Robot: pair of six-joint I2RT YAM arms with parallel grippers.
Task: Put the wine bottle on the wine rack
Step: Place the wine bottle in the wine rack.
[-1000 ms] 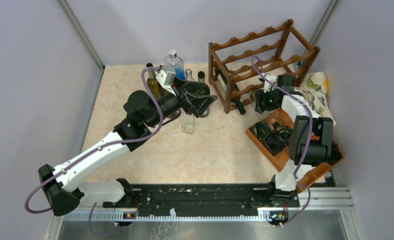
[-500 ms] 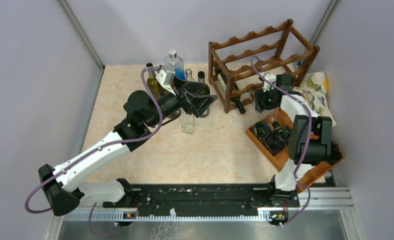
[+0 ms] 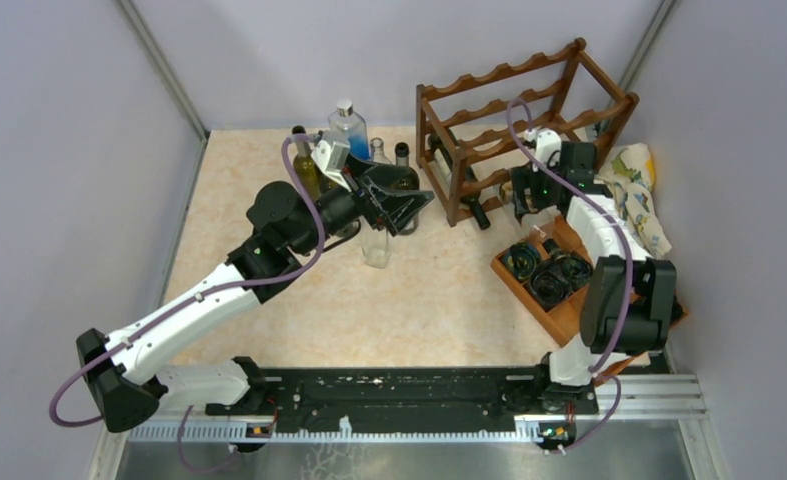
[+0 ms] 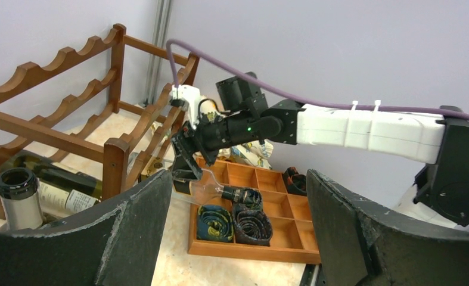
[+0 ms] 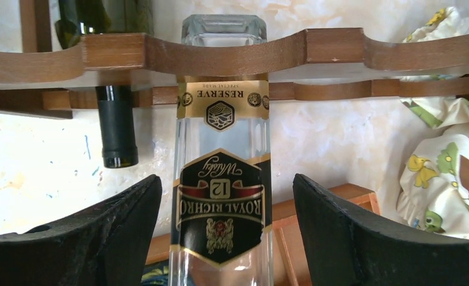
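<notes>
Label print [image 5: 220,199] shows only in the right wrist view: the wine bottle [image 5: 223,134] lies in the wine rack [image 5: 232,56] at the far right corner of the bench [image 3: 419,300], right claw [image 5: 226,179] spread wide, touching neither side. Left claw [image 4: 239,176] gapes wide, empty.

The table [image 3: 439,300] has a pale beige top with a marbled pattern. At its back right stands the wine rack [image 3: 499,72], and a small group of bottles [image 3: 347,125] stands upright just left of it. On the right side lie a wooden tray [image 3: 561,318] with compartments and, behind it, a patterned cloth [image 3: 637,165].
</notes>
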